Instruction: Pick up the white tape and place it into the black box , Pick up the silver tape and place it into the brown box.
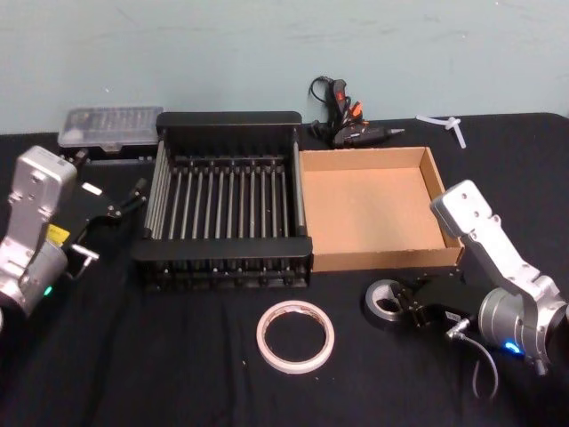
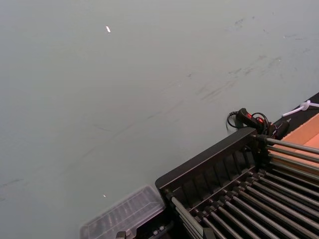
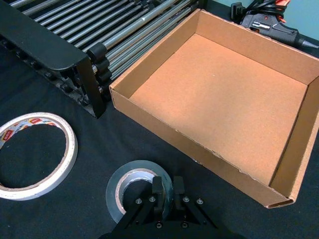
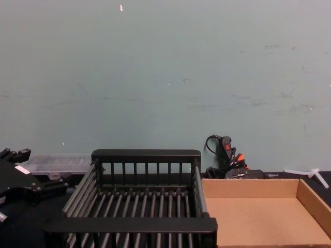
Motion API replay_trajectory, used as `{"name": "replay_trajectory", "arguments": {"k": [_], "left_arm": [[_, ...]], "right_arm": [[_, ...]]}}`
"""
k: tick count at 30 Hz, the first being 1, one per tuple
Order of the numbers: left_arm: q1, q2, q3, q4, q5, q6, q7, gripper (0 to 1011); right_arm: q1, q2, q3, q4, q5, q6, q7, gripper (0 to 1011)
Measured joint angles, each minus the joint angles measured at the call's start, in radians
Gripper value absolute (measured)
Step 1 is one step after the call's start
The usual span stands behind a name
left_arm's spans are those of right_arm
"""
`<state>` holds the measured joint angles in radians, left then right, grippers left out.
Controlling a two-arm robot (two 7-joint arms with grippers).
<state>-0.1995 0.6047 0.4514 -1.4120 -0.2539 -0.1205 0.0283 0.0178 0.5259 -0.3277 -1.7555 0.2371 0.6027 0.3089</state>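
step: silver tape (image 3: 135,186) being gripped on the table just before the brown box (image 3: 149,109) | right gripper (image 3: 165,190) clenched across its rim | advice: lift to be made straight, clearing the low wall | white tape (image 1: 296,335) being left lying before the black box (image 1: 222,258) | left gripper (image 1: 124,206) being held parked, released

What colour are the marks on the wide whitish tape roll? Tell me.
Red, on the white tape rim; right wrist view.
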Motion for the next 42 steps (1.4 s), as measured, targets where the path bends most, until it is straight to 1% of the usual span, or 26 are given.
{"name": "replay_trajectory", "arguments": {"k": [9,14,18,27,31,37,42], "left_arm": [[0.000,0.000,0.000,0.000,0.000,0.000,0.000,1001],[0.000,0.000,0.000,0.000,0.000,0.000,0.000,1001],[0.000,0.000,0.000,0.000,0.000,0.000,0.000,1001],[0.000,0.000,0.000,0.000,0.000,0.000,0.000,1001],[0.000,0.000,0.000,0.000,0.000,0.000,0.000,1001],[0.000,0.000,0.000,0.000,0.000,0.000,0.000,1001],[0.000,0.000,0.000,0.000,0.000,0.000,0.000,1001]], "right_arm": [[-0.001,0.000,0.001,0.000,0.000,-0.001,0.001,132],[-0.017,-0.002,0.021,-0.019,-0.001,-0.027,0.019,133],[-0.026,0.005,0.034,-0.040,0.005,-0.047,0.039,132],[-0.042,0.020,0.069,-0.095,0.031,-0.092,0.056,132],[-0.031,0.021,0.076,-0.102,0.036,-0.112,0.056,132],[0.009,0.015,0.077,-0.090,0.037,-0.139,0.051,133],[0.067,-0.001,0.069,-0.042,0.027,-0.161,0.044,133]]}}
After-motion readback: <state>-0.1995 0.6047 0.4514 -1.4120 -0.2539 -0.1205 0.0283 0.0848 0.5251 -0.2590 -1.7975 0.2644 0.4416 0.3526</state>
